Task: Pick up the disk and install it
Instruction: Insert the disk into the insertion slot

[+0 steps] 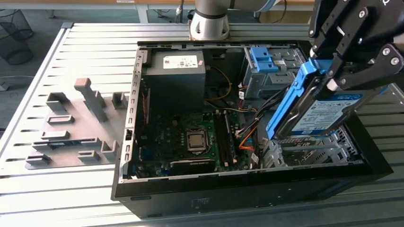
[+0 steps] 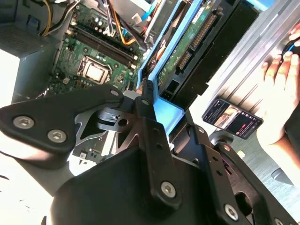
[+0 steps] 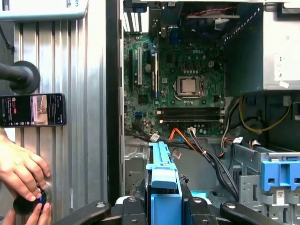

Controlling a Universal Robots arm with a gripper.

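Right: slatted metal table (image 1: 94,47) carries everything. An open computer case (image 1: 252,189) lies flat on it, inside facing up. A grey fixture plate (image 1: 69,132) with upright blocks sits on the table just beside the case, on the exterior view's left. The arm base (image 1: 208,21) stands at the table's far edge, behind the case.

Inside the case:
- power supply (image 1: 175,78), a grey box with a white sticker, in the far corner near the arm base
- motherboard (image 1: 158,137), a green board on the case floor, with orange and black cables running over its edge on the exterior view's right
- metal drive cage (image 1: 315,151) at the near corner on the exterior view's right

The gripper (image 1: 325,78) is black and its fingers are clamped tight on the blue handle end of the disk (image 1: 322,113). The disk is held on edge and tilted, label towards the exterior view's right, blue rail along its side. Its low end is over the drive cage; I can't tell if they touch. In the second wrist view the disk's green circuit side (image 2: 187,42) faces the camera.

A spare blue bracket (image 1: 265,59) sits in the far bay, well apart from the disk.

Outside the case, in the first wrist view, a phone (image 3: 33,110) lies screen up on the table. A person's hand (image 3: 21,171) rests near it, fingers on a small round black part. The CPU socket (image 3: 190,86) holds a CPU.
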